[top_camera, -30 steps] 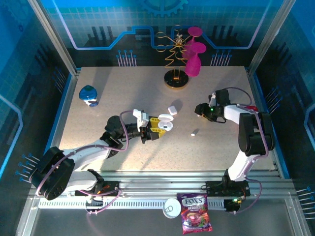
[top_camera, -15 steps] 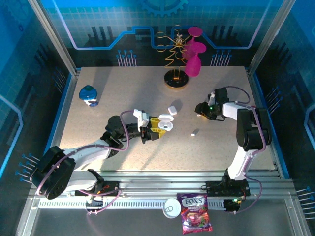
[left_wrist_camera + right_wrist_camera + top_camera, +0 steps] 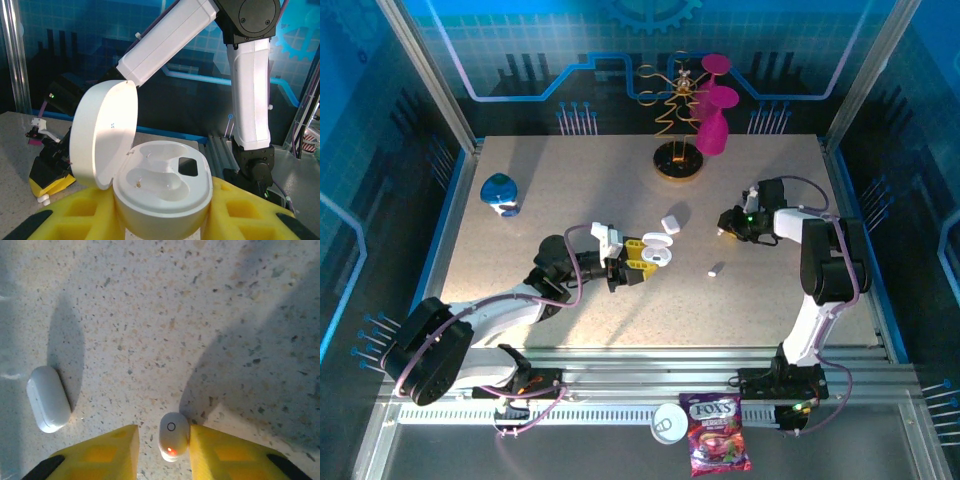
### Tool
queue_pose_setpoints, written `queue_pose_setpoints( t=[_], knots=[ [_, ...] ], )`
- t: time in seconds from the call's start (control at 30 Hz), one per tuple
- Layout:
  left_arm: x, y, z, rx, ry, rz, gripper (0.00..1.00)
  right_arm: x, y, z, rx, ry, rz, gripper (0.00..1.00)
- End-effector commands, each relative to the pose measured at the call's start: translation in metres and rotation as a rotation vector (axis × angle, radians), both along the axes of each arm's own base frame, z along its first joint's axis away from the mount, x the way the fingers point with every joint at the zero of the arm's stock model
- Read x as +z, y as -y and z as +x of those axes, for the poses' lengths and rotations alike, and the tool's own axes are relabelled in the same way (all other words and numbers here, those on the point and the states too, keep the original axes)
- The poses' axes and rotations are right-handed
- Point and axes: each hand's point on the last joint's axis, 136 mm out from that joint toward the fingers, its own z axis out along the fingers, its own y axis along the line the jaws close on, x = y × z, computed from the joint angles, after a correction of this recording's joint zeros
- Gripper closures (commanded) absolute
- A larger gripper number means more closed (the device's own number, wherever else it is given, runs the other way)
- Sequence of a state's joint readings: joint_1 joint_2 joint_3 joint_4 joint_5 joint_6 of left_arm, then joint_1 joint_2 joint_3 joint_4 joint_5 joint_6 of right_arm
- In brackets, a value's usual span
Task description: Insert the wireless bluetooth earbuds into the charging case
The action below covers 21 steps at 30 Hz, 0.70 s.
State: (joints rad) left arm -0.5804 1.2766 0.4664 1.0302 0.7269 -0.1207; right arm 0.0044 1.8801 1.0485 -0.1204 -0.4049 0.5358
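Observation:
My left gripper is shut on the charging case, a white case with its flip lid standing open. In the left wrist view the case sits between the yellow fingers, and both of its sockets are empty. My right gripper is low over the table at the right. One earbud with a red light lies on the table between its open yellow fingers, touching the right finger and clear of the left one. A second earbud lies loose on the table between the two grippers.
A white oblong lump lies just beyond the case, and the second earbud shows left of the right fingers. A gold wire stand with pink glasses is at the back. A blue object sits far left.
The right arm's forearm has swung slightly and its gripper has settled a little around the earbud. The left arm and the case have not moved.

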Motion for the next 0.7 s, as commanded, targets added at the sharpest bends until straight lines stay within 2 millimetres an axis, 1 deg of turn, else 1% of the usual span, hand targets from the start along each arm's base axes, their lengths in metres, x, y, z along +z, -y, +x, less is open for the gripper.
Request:
queue_pose_setpoints(
  t=[0.0, 0.47, 0.67],
  knots=[
    [0.0087, -0.0010, -0.0002, -0.007, 0.050, -0.015, 0.78, -0.0043, 0.0037, 0.0015, -0.012, -0.005, 0.034, 0.69],
    [0.0079, -0.0017, -0.0010, -0.003, 0.052, -0.013, 0.78, -0.0087, 0.0037, -0.0004, 0.024, -0.042, 0.015, 0.68],
    [0.0079, -0.0013, -0.0006, -0.004, 0.051, -0.014, 0.78, -0.0095, 0.0034, 0.0004, 0.035, -0.049, 0.008, 0.72]
  ],
)
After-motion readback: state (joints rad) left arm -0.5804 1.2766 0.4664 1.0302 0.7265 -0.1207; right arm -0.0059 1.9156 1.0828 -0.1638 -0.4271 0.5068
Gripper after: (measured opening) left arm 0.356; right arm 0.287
